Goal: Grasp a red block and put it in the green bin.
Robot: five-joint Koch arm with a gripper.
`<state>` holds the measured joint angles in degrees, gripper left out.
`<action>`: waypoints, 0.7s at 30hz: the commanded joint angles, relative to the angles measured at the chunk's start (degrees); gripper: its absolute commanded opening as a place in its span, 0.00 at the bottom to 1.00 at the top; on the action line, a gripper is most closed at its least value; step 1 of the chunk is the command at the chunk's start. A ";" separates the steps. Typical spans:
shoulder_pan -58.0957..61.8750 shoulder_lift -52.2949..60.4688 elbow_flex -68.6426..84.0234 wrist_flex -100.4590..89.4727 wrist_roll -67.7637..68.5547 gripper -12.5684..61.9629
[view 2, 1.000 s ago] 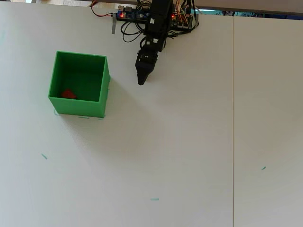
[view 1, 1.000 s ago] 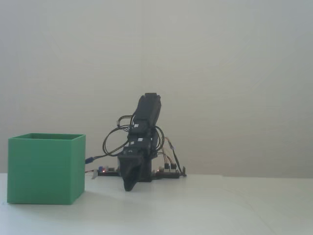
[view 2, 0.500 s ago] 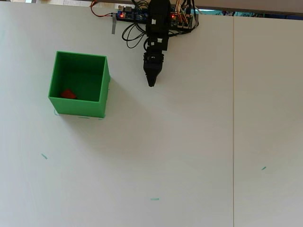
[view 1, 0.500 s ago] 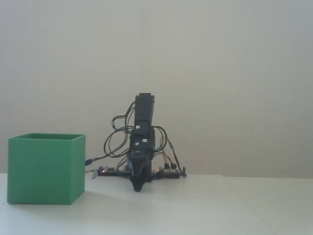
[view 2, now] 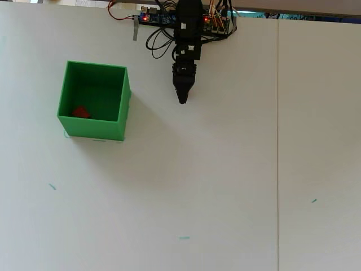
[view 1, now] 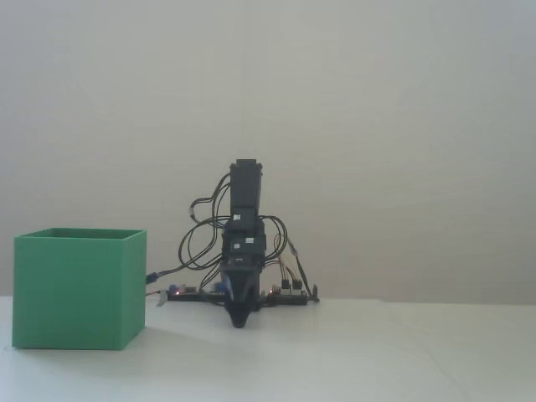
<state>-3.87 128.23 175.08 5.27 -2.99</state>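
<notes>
The red block (view 2: 80, 112) lies inside the green bin (view 2: 121, 107), near its lower left corner in the overhead view. In the fixed view the green bin (view 1: 79, 289) stands at the left and hides the block. My gripper (view 2: 182, 99) points down at the table to the right of the bin, well apart from it, its jaws closed to a single tip with nothing between them. The fixed view shows the gripper (view 1: 241, 321) just above the table, in front of the arm's base.
A circuit board with wires (view 2: 163, 17) sits at the table's far edge by the arm's base. A seam (view 2: 277, 141) runs down the table on the right. Small teal marks (view 2: 184, 237) dot the white surface.
The gripper has swung right, away from the bin, and settled straight in front of the base. The block and bin have stayed put.
</notes>
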 commanded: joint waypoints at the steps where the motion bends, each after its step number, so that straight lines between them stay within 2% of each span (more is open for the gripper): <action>1: -0.09 4.83 5.10 1.14 -0.26 0.62; 17: 0.35 4.83 5.10 1.23 -0.18 0.62; 21: -3.52 4.83 5.10 1.23 -0.18 0.62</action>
<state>-5.54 128.14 175.17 5.27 -2.99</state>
